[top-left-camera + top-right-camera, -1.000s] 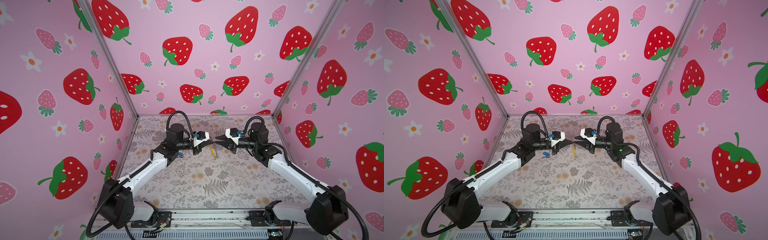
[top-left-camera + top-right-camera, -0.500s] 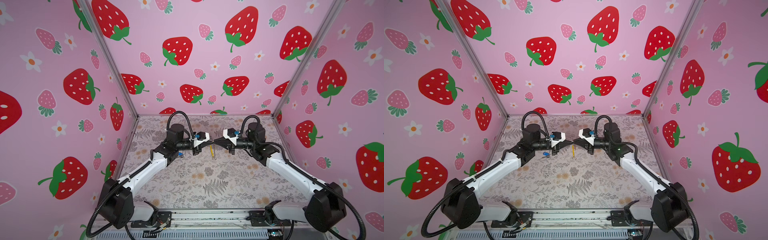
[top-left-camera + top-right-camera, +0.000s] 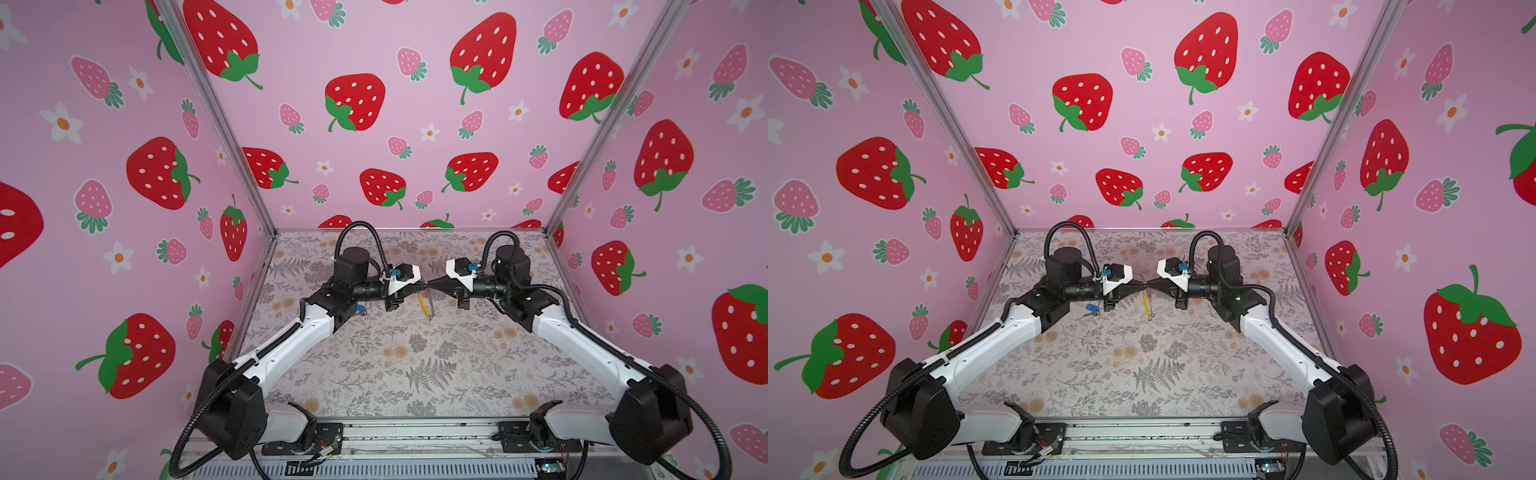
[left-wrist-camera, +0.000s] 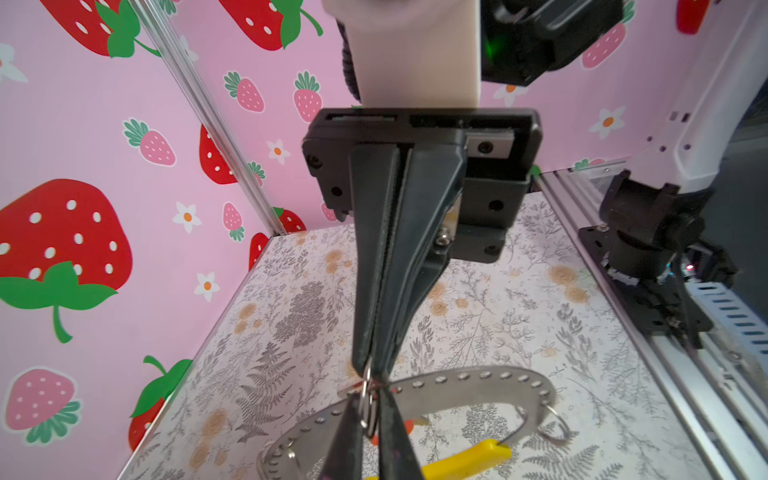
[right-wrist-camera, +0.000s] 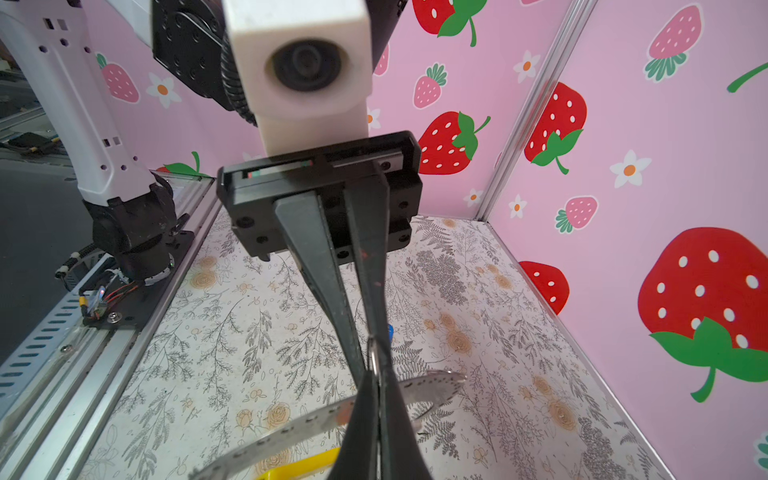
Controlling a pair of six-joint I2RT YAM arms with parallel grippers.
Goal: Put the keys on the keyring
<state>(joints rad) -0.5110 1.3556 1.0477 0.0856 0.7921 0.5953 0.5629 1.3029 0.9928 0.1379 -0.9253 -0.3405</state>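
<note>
Above the middle of the table my two grippers meet tip to tip in both top views: the left gripper (image 3: 420, 285) (image 3: 1141, 284) and the right gripper (image 3: 430, 285) (image 3: 1150, 284). A small wire ring (image 4: 367, 399) sits between both pairs of fingers. My right gripper (image 5: 376, 374) is shut on it. My left gripper (image 4: 372, 401) has its fingers slightly apart around it. Red bits of a key's tag (image 4: 409, 426) show just behind. The keyring (image 4: 478, 390) (image 3: 429, 308), a grey studded hoop with a yellow segment (image 4: 465, 457), hangs below the tips. The blue-tagged key (image 3: 1090, 308) lies on the table by the left arm.
Pink strawberry walls close the table (image 3: 415, 365) on three sides. Both arm bases (image 3: 232, 411) (image 3: 648, 419) stand on a metal rail (image 3: 415, 436) at the front edge.
My right gripper has moved left to the left gripper's tips and shut on the small ring. The left fingers have parted slightly.
</note>
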